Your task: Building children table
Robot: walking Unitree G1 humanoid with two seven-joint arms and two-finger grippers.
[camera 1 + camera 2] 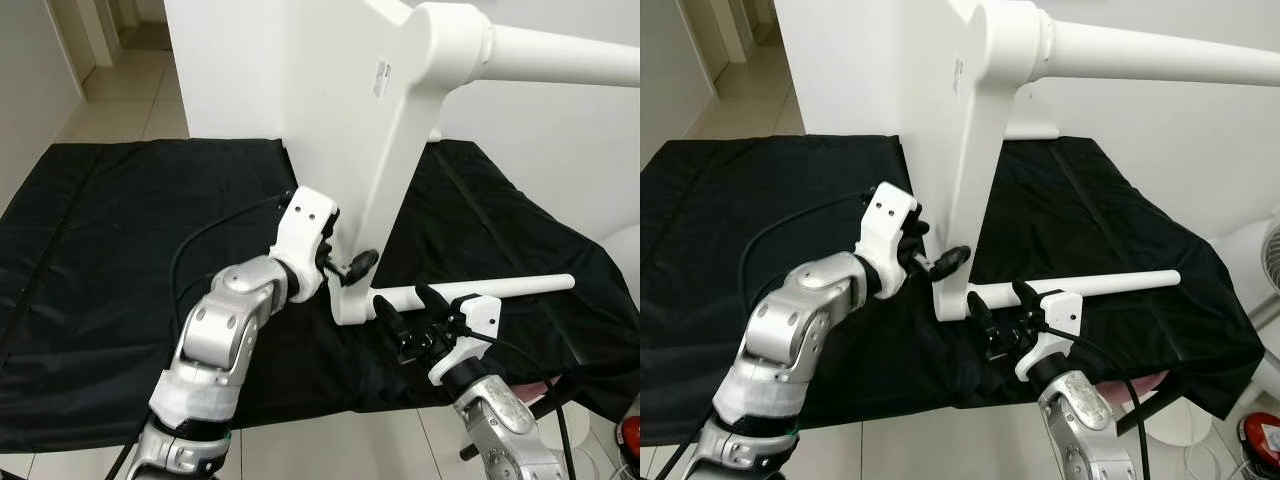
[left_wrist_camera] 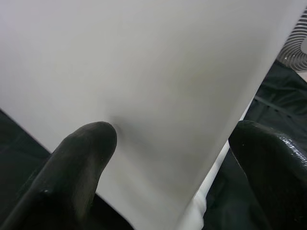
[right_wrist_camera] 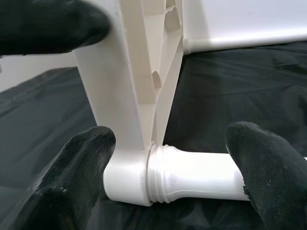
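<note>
Nearest the front edge of the black cloth [image 1: 120, 260], the right gripper [image 1: 408, 315] is spread wide around the lower table leg [image 1: 480, 288], where that leg screws into the corner of the white tabletop [image 1: 300, 110]. In the right wrist view its 2 fingers [image 3: 81, 182] stand on either side of the threaded joint with space left on both sides, so they close on nothing; whether either tip touches the plastic cannot be told.

Just beyond, the left gripper [image 1: 350, 266] reaches in from the left to the same lower corner. Its 2 fingers [image 2: 72, 177] are parted wide across the flat white face of the tabletop; one tip lies against or very near the panel, the other stands clear past its edge.

The tabletop stands on edge near the middle of the cloth, close to upright, its ribbed underside facing the right gripper. The lower leg runs along the cloth toward its right edge. A 2nd leg [image 1: 560, 58] juts from the upper corner, out to the right above the cloth.

The cloth lies spread over a table on a pale tiled floor [image 1: 130, 100], with a white wall [image 1: 560, 160] behind.
</note>
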